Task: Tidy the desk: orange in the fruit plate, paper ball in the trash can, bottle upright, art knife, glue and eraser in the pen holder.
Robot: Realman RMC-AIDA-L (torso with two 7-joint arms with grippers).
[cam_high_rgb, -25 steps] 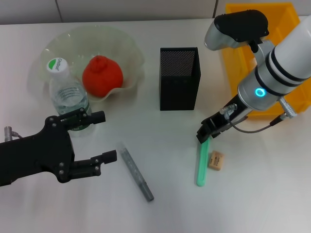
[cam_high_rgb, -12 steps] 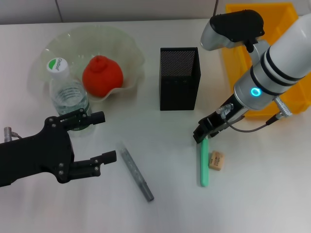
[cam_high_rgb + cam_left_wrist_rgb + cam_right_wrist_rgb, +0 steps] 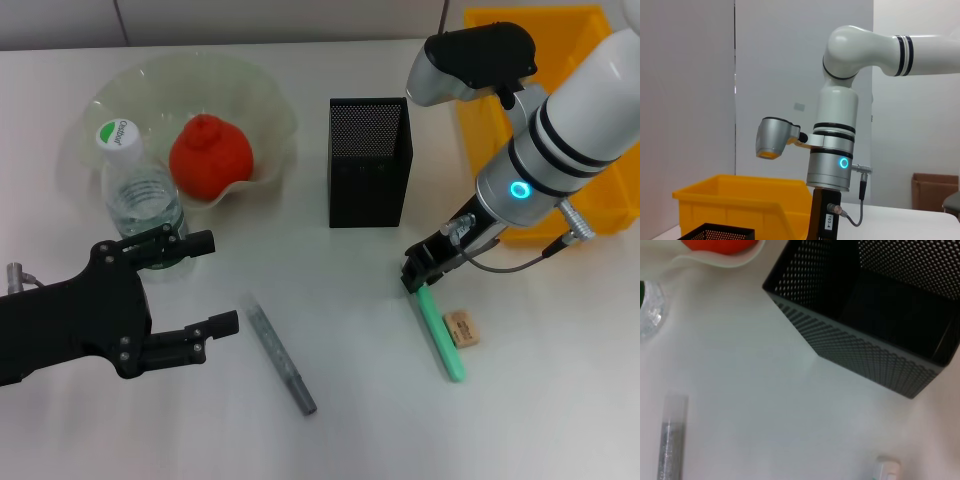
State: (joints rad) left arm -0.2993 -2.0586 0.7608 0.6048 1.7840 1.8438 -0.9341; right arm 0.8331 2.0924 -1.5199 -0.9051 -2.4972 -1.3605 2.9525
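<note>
The orange lies in the pale-green fruit plate. The bottle stands upright at the plate's front edge. The black mesh pen holder stands mid-table and also shows in the right wrist view. My right gripper is just in front of the holder, partly open at the upper end of the green art knife, which lies on the table. The tan eraser lies beside the knife. The grey glue stick lies in front. My left gripper is open and empty, near the bottle. The paper ball is out of view.
The yellow trash can stands at the back right behind my right arm, and also shows in the left wrist view. The glue's clear cap shows in the right wrist view.
The green knife has swung about its upper end, its lower end moving to the right. The eraser has shifted right with it. My right arm moved slightly left. The left arm has not moved.
</note>
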